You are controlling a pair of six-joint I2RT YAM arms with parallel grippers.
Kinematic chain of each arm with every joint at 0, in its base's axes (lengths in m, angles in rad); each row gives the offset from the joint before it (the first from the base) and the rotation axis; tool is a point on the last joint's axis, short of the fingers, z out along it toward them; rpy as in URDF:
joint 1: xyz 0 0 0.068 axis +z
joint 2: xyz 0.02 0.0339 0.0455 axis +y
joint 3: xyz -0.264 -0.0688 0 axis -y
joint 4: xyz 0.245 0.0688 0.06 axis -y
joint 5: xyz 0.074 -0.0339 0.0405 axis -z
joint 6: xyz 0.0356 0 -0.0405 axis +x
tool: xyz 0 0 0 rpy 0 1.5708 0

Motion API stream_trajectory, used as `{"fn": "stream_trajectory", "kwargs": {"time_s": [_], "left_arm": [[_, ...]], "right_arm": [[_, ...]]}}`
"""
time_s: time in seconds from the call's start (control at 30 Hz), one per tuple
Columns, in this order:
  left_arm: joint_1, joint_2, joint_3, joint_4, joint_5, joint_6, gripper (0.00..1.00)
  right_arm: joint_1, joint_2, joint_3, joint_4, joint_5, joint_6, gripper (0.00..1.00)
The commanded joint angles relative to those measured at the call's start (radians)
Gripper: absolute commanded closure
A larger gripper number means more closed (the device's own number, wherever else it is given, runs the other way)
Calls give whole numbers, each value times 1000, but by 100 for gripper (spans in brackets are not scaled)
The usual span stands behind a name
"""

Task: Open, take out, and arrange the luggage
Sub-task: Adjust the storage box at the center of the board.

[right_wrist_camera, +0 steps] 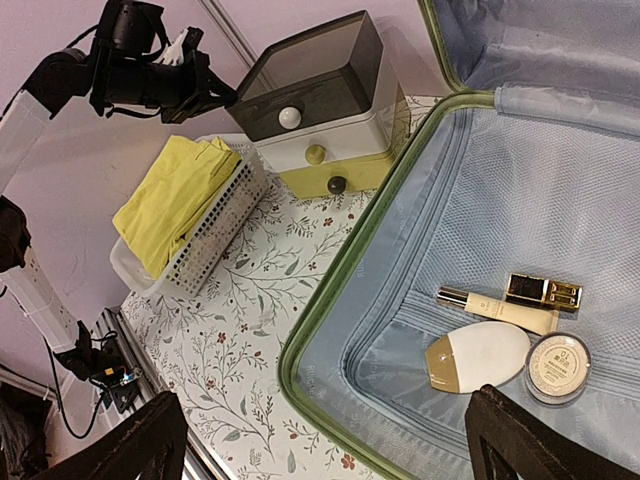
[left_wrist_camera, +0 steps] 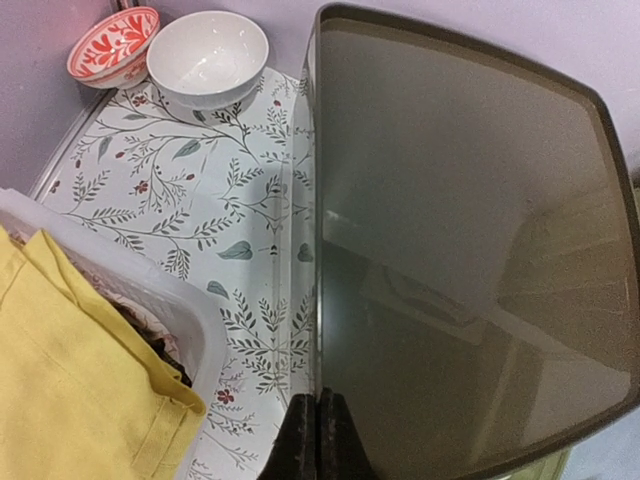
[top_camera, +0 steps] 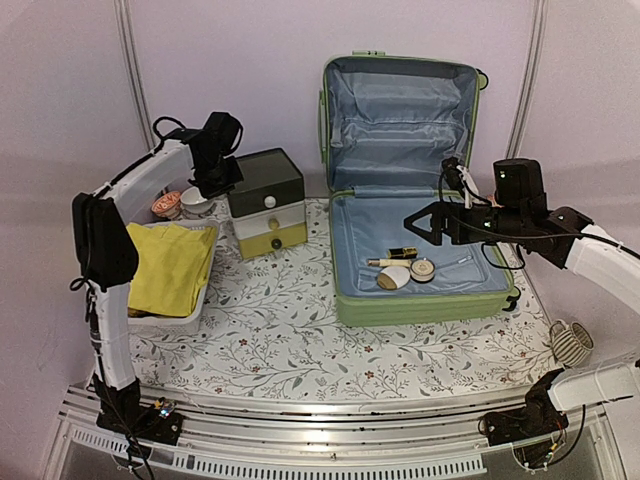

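Left gripper [left_wrist_camera: 318, 425] closed, right gripper [right_wrist_camera: 332, 440] wide

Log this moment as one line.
luggage: open, cosmetics inside | left gripper: fingers shut, by drawer box | right gripper: fingers open, above luggage

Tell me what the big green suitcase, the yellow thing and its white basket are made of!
The suitcase looks like hard plastic: a smooth, stiff green shell, lined with wrinkly pale blue fabric. The yellow thing seems to be cloth: it folds and shows a hem. The basket is probably plastic: white, stiff, with mesh holes.
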Motion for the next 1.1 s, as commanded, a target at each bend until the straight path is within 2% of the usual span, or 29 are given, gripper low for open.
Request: {"fn": "stream_trajectory", "kwargs": {"time_s": [0.0, 0.07, 0.17, 0.33, 0.47, 0.6, 0.67, 0.77, 0.87, 0.93, 1.07], "left_arm": [[-2, 19, 40, -50, -41, -3, 88], [-3, 22, 46, -50, -31, 7, 71], [-1, 19, 47, -45, -18, 26, 53], [-1, -2, 48, -47, -10, 57, 40], [1, -48, 32, -27, 4, 107, 36], [23, -177, -75, 67, 84, 183, 33], [54, -236, -166, 151, 184, 218, 33], [166, -330, -321, 300, 387, 264, 31], [292, -357, -417, 449, 605, 289, 31], [358, -332, -425, 518, 703, 288, 31], [433, -209, -340, 546, 787, 256, 33]], "right_arm": [[-6, -26, -13, 21, 3, 9, 1], [-6, -26, -13, 22, 3, 8, 1], [-6, -26, -13, 22, 3, 8, 1], [-6, -23, -9, 22, 2, 6, 1], [-6, -18, -9, 25, 1, 6, 1], [-6, -5, -8, 37, -12, 7, 1], [-5, 6, -5, 47, -23, 10, 1], [-6, 25, 8, 49, -31, 12, 1], [-6, 40, 20, 47, -42, 12, 1], [-6, 40, 19, 52, -50, 13, 1], [-6, 38, 21, 49, -47, 22, 1]]}}
